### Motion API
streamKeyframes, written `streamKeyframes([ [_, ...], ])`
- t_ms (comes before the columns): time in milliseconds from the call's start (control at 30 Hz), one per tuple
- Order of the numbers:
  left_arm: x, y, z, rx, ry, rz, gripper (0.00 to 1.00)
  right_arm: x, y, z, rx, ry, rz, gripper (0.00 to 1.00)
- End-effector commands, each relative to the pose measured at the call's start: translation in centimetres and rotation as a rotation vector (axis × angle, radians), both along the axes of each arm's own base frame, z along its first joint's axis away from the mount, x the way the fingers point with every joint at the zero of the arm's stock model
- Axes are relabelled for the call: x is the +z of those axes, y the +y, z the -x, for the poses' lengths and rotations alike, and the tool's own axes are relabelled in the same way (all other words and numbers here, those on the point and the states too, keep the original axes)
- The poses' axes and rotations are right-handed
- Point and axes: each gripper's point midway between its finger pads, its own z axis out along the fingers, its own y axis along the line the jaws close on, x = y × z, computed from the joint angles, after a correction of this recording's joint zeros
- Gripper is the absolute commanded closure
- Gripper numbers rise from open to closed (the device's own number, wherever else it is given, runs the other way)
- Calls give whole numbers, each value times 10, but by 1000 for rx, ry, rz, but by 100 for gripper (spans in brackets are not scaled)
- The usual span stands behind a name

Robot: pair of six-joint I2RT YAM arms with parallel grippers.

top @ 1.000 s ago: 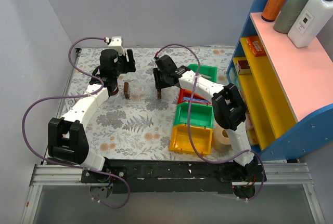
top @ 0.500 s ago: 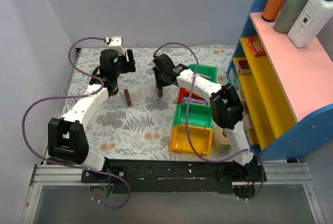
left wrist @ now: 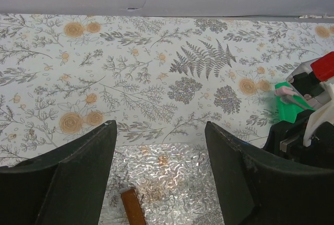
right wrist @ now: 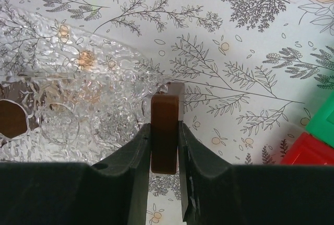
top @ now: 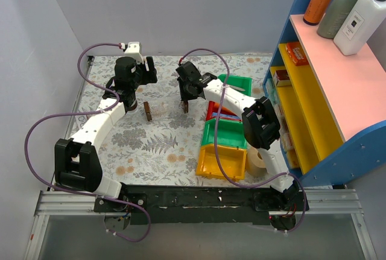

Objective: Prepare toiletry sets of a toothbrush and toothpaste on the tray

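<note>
The clear tray (top: 166, 108) lies on the flowered table, with a dark brown end piece at its left (top: 147, 112) and at its right (top: 186, 105). My right gripper (top: 186, 102) is shut on the right end piece (right wrist: 165, 131), with the textured clear tray floor (right wrist: 68, 110) to its left. My left gripper (top: 131, 98) is open and empty just left of the tray; its wrist view shows the tray floor (left wrist: 167, 183) and the left end piece (left wrist: 133, 208) between its wide-apart fingers (left wrist: 78, 178). No toothpaste or toothbrush shows clearly.
Green (top: 238, 83), red (top: 218, 112), green (top: 224, 135) and yellow (top: 221, 162) bins stand in a row right of the tray. A blue shelf unit (top: 325, 85) with bottles fills the right side. A tape roll (top: 258, 160) sits by the yellow bin.
My right gripper has shifted the tray's right end a little toward the back. The left arm has barely moved.
</note>
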Motion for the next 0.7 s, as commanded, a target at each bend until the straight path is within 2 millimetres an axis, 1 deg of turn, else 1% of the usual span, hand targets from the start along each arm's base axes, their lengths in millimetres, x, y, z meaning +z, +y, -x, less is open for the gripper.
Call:
streamKeyframes([
  [0, 31, 7, 9, 16, -74, 17, 32, 12, 5, -4, -53, -3, -30, 99],
  [233, 33, 6, 10, 13, -77, 25, 31, 21, 6, -2, -102, 12, -53, 99],
  [467, 37, 4, 11, 4, -83, 35, 31, 33, 12, -2, -130, -10, -67, 99],
  [667, 40, 4, 12, 5, -90, 41, 30, 32, 20, -1, -146, -4, -94, 99],
])
